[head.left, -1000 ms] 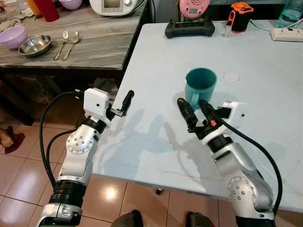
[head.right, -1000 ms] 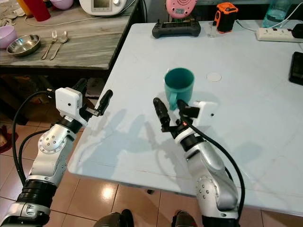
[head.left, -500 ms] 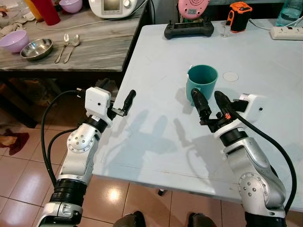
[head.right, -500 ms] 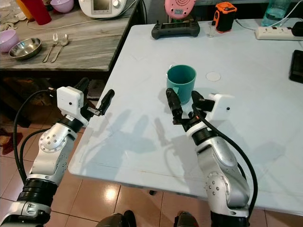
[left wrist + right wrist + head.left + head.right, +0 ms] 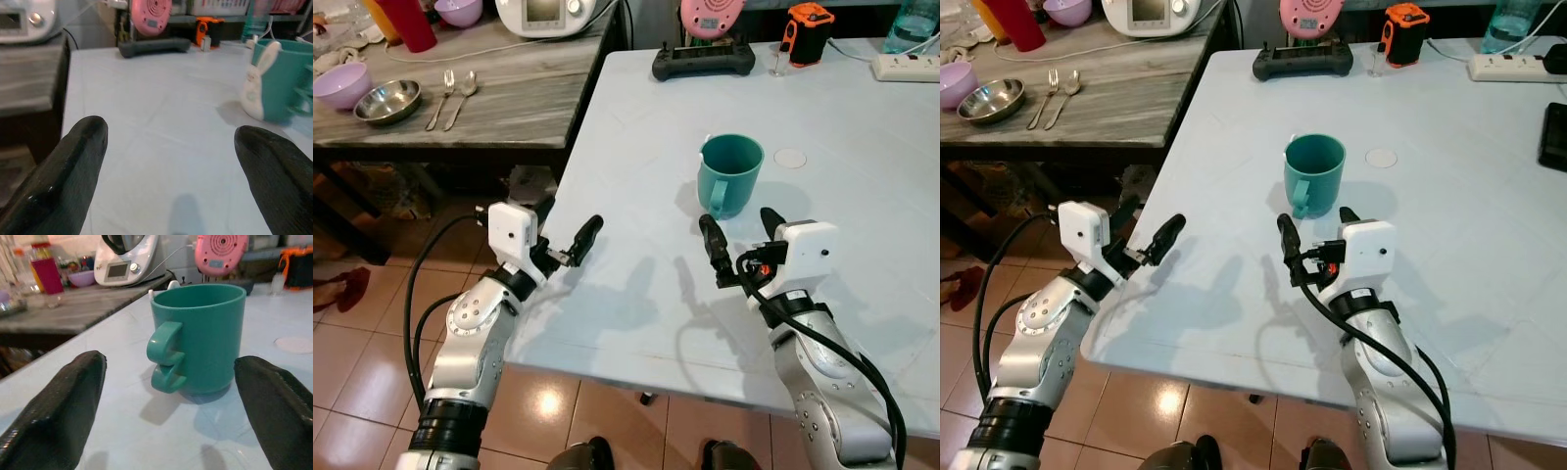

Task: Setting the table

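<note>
Right wrist view puts the teal mug (image 5: 201, 338) straight ahead of you, upright on the pale blue table (image 5: 117, 431), its double-looped handle turned toward the camera and the two black fingers (image 5: 54, 413) spread wide to either side of it, touching nothing. From the head camera, your right gripper (image 5: 741, 238) hovers just short of the mug, a little nearer the table's front edge, with the fingers well apart and the mug standing free between and beyond their tips. Your left gripper (image 5: 578, 243) sits at the table's left edge, over the corner where the tabletop ends, and its wrist view shows both fingers (image 5: 58, 181) held apart over bare tabletop, with the mug off to one side and a small white rabbit figure (image 5: 257, 83) on the mug's wall. At the far end of the table you can see a black handheld controller (image 5: 704, 61), an orange and black device (image 5: 809, 31) beside a small clear glass, a white power strip (image 5: 907, 67) and the base of a clear bottle. A round white coaster (image 5: 791, 158) lies flat just to the right of the mug. On the grey wooden counter (image 5: 509, 88) to your left lie a steel bowl (image 5: 387, 98), a lilac bowl (image 5: 339, 83), a fork (image 5: 440, 86) and a spoon (image 5: 462, 90) side by side, a red tumbler and a white kitchen appliance (image 5: 553, 14).
</note>
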Tool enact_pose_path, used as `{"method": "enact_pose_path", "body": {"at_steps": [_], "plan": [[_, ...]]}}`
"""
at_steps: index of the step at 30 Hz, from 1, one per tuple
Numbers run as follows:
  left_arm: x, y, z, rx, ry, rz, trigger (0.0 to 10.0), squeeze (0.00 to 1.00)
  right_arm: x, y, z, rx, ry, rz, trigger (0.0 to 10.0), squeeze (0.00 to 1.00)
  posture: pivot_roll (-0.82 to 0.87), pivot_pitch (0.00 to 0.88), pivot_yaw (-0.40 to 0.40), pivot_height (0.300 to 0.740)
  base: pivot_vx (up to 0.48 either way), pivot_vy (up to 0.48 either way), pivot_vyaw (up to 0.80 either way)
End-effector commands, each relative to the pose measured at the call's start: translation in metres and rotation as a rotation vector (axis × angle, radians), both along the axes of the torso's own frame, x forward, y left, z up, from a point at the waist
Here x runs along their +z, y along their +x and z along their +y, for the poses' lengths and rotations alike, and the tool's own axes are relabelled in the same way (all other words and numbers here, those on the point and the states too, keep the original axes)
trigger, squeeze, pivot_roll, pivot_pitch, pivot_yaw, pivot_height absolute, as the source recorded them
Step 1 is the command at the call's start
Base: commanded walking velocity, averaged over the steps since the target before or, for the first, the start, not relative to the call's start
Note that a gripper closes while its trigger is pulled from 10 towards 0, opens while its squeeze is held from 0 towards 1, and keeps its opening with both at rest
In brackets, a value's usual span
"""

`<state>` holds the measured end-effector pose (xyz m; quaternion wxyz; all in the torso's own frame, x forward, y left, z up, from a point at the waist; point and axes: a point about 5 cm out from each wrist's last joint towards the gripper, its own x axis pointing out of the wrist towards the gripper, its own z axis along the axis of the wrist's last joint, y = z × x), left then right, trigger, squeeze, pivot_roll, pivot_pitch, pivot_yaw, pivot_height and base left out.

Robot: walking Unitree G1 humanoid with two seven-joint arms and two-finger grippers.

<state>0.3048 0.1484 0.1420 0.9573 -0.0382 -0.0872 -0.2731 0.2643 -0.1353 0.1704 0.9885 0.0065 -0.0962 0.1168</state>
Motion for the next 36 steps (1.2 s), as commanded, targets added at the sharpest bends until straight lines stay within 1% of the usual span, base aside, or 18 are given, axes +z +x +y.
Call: {"method": "enact_pose_path", "body": {"at_steps": [1, 3, 5, 9, 10, 12, 13, 14, 16, 17, 18, 22, 25, 26, 31, 36], "plan": [[-0.005, -0.006, 0.002, -0.019, 0.025, 0.023, 10.0, 0.00, -0.003, -0.002, 0.004, -0.005, -0.040, -0.006, 10.0, 0.00, -0.17, 0.167, 0.124, 0.740, 0.000, 0.000, 0.00], [-0.011, -0.011, 0.004, -0.006, 0.042, 0.039, 10.0, 0.00, -0.006, -0.001, 0.005, -0.021, -0.060, -0.006, 10.0, 0.00, -0.17, 0.167, 0.118, 0.740, 0.000, 0.000, 0.00], [-0.013, -0.012, 0.004, -0.003, 0.044, 0.044, 10.0, 0.00, -0.007, -0.001, 0.005, -0.027, -0.063, -0.006, 10.0, 0.00, -0.17, 0.168, 0.116, 0.740, 0.000, 0.000, 0.00], [-0.019, -0.014, 0.004, 0.019, 0.047, 0.058, 10.0, 0.00, -0.013, 0.003, 0.010, -0.036, -0.069, 0.007, 10.0, 0.00, -0.17, 0.170, 0.109, 0.740, 0.000, 0.000, 0.00], [-0.020, -0.015, 0.004, 0.021, 0.044, 0.063, 10.0, 0.00, -0.015, 0.005, 0.014, -0.031, -0.074, 0.010, 10.0, 0.00, -0.17, 0.170, 0.108, 0.740, 0.000, 0.000, 0.00], [-0.020, -0.015, 0.003, 0.021, 0.041, 0.067, 10.0, 0.00, -0.016, 0.007, 0.017, -0.026, -0.078, 0.012, 10.0, 0.00, -0.16, 0.170, 0.108, 0.740, 0.000, 0.000, 0.00], [-0.020, -0.015, 0.002, 0.020, 0.034, 0.073, 10.0, 0.00, -0.017, 0.010, 0.020, -0.027, -0.084, 0.016, 10.0, 0.00, -0.16, 0.171, 0.107, 0.740, 0.000, 0.000, 0.00], [-0.020, -0.016, -0.002, -0.005, 0.009, 0.085, 10.0, 0.00, -0.018, 0.016, 0.024, -0.035, -0.091, 0.022, 10.0, 0.00, -0.16, 0.173, 0.107, 0.740, 0.000, 0.000, 0.00], [-0.016, -0.018, -0.008, -0.073, -0.025, 0.081, 10.0, 0.00, -0.016, 0.021, 0.028, -0.038, -0.095, 0.018, 10.0, 0.00, -0.15, 0.173, 0.107, 0.740, 0.000, 0.000, 0.00], [-0.016, -0.018, -0.008, -0.080, -0.028, 0.081, 10.0, 0.00, -0.016, 0.022, 0.028, -0.038, -0.095, 0.018, 10.0, 0.00, -0.15, 0.173, 0.107, 0.740, 0.000, 0.000, 0.00], [-0.015, -0.020, -0.011, -0.110, -0.033, 0.083, 10.0, 0.00, -0.016, 0.025, 0.029, -0.044, -0.094, 0.015, 10.0, 0.00, -0.15, 0.172, 0.105, 0.740, 0.000, 0.000, 0.00], [-0.012, -0.022, -0.016, -0.174, -0.027, 0.084, 10.0, 0.00, -0.015, 0.033, 0.031, -0.068, -0.101, 0.014, 10.0, 0.00, -0.14, 0.174, 0.109, 0.740, 0.000, 0.000, 0.00], [-0.013, -0.023, -0.015, -0.176, -0.019, 0.083, 10.0, 0.00, -0.015, 0.037, 0.031, -0.081, -0.096, 0.023, 10.0, 0.00, -0.14, 0.176, 0.112, 0.740, 0.000, 0.000, 0.00], [-0.013, -0.023, -0.015, -0.178, -0.016, 0.087, 10.0, 0.00, -0.015, 0.041, 0.033, -0.088, -0.091, 0.025, 10.0, 0.00, -0.15, 0.178, 0.114, 0.740, 0.000, 0.000, 0.00], [-0.013, -0.023, -0.018, -0.192, -0.013, 0.091, 10.0, 0.00, -0.012, 0.049, 0.039, -0.102, -0.090, 0.020, 10.0, 0.00, -0.14, 0.178, 0.117, 0.740, 0.000, 0.000, 0.00], [-0.012, -0.025, -0.019, -0.201, -0.013, 0.092, 10.0, 0.00, -0.010, 0.052, 0.037, -0.140, -0.089, 0.009, 10.0, 0.00, -0.14, 0.177, 0.119, 0.740, 0.000, 0.000, 0.00]]}}
